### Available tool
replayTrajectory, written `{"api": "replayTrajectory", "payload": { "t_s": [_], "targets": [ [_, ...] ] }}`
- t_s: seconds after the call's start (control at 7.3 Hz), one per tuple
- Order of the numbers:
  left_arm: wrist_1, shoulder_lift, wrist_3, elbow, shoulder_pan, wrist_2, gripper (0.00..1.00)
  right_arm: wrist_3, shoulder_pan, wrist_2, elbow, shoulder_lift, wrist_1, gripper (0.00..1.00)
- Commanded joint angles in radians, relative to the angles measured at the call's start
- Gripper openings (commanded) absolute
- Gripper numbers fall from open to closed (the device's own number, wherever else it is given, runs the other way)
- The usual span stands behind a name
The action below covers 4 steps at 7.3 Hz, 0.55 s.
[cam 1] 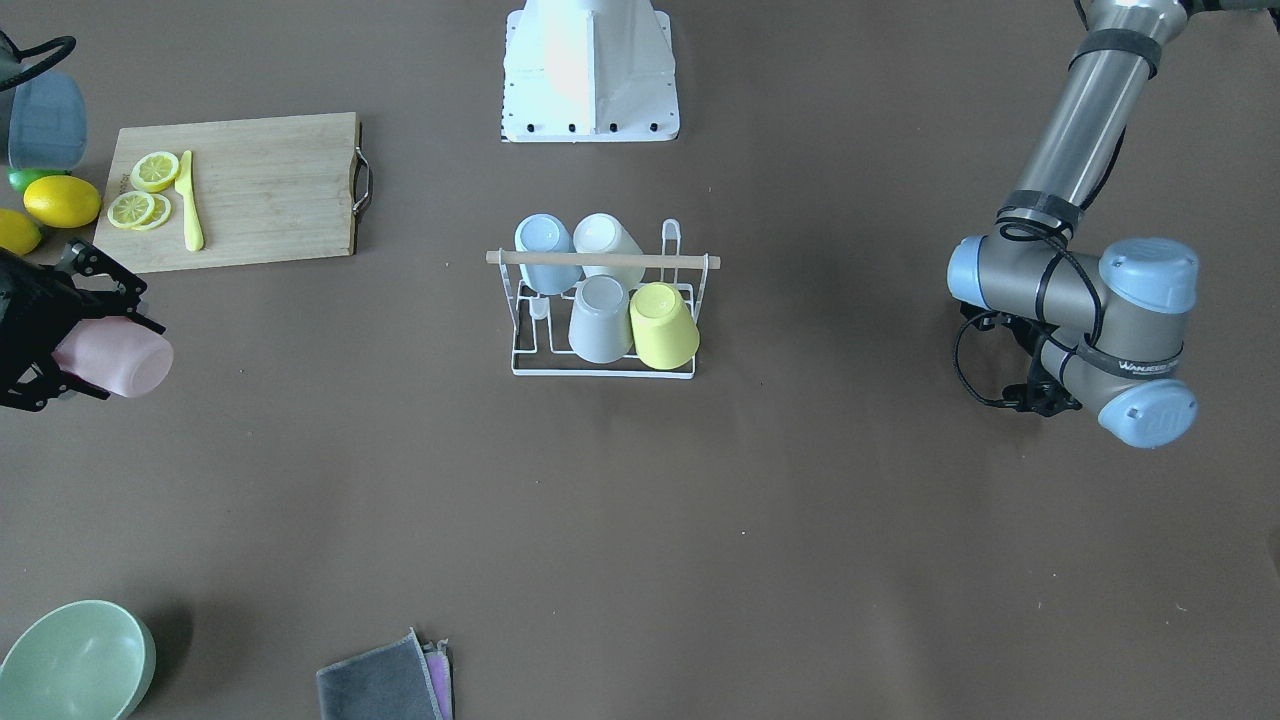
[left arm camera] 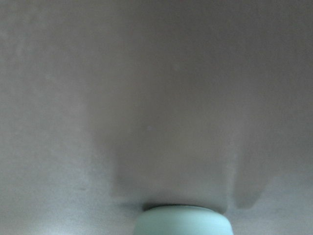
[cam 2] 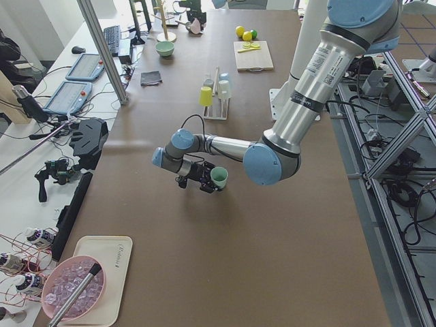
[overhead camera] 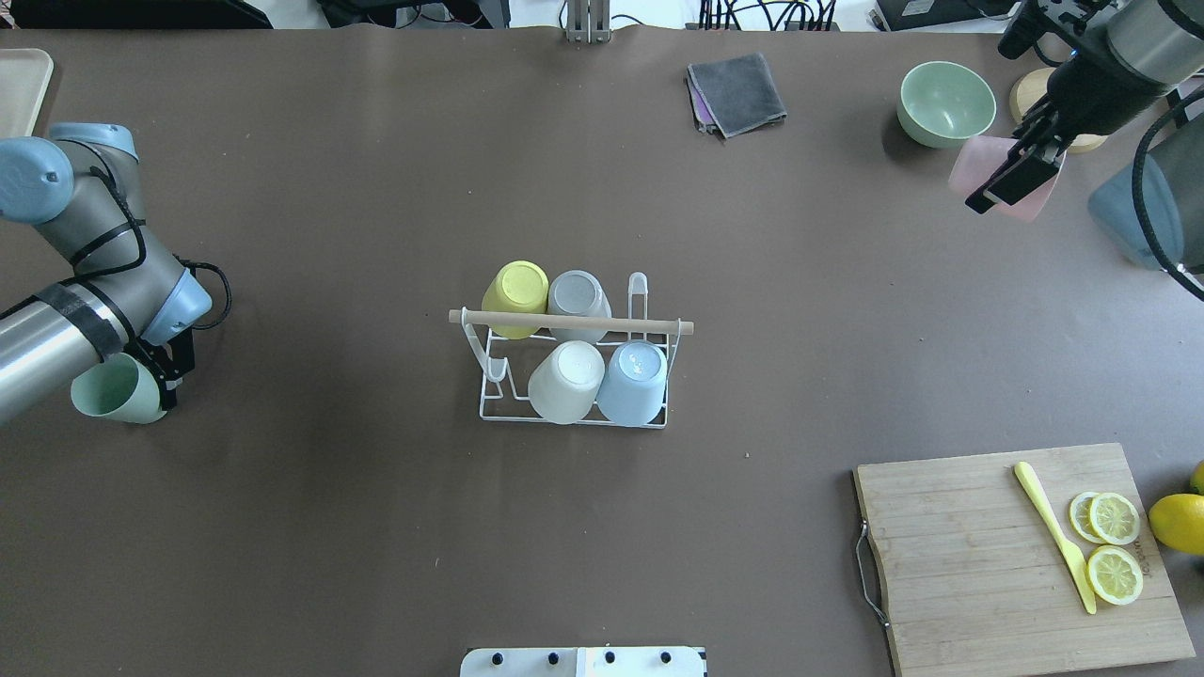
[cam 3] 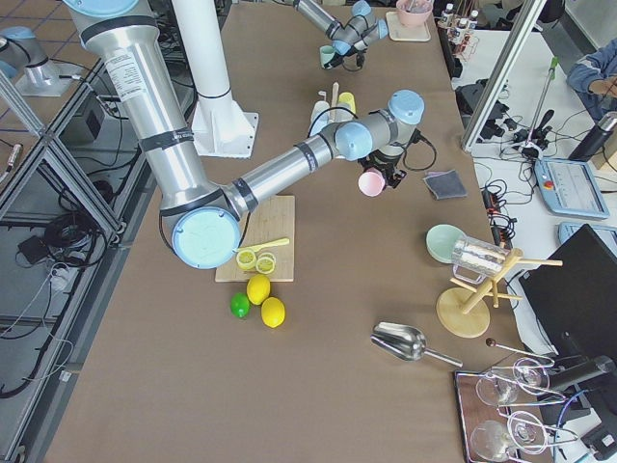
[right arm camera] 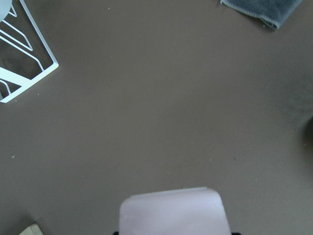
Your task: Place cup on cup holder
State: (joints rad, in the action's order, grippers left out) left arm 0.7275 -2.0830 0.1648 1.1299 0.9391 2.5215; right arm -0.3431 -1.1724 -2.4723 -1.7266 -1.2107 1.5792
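The cup holder (overhead camera: pixel 571 322) is a white wire rack with a wooden rod on top, standing mid-table; it also shows in the front view (cam 1: pixel 603 260). Several upturned cups sit on it: yellow (overhead camera: pixel 516 295), grey, white and light blue. My left gripper (overhead camera: pixel 152 387) is closing on a mint green cup (overhead camera: pixel 113 392), low over the table far left of the rack; the cup's rim shows in the left wrist view (left arm camera: pixel 182 221). My right gripper (cam 1: pixel 95 345) is shut on a pink cup (cam 1: pixel 125 358), held above the table far from the rack, near the green bowl; the right wrist view shows the cup (right arm camera: pixel 173 211).
A wooden cutting board (overhead camera: pixel 988 555) carries lemon slices and a yellow knife (overhead camera: pixel 1053 536). Whole lemons (cam 1: pixel 62 200) lie beside it. A green bowl (overhead camera: pixel 945 102) and a folded grey cloth (overhead camera: pixel 736 91) stand along the far side. The robot base (cam 1: pixel 590 70) stands on the near side of the rack.
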Motion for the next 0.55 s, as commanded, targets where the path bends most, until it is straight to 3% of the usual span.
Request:
{"api": "replayTrajectory", "payload": {
  "t_s": [0.0,0.14,0.41],
  "targets": [
    [0.000,0.003,-0.001,0.001,-0.002,-0.001,0.07,0.002,0.000,-0.005,0.088,-0.029,-0.359,0.00],
    [-0.025,0.001,0.001,0.002,-0.002,-0.001,0.00,0.007,0.000,-0.002,0.146,-0.021,-0.536,0.00],
    [-0.115,-0.009,0.053,0.022,-0.002,-0.003,0.00,0.117,0.004,-0.008,0.153,-0.001,-0.769,0.00]
  ]
}}
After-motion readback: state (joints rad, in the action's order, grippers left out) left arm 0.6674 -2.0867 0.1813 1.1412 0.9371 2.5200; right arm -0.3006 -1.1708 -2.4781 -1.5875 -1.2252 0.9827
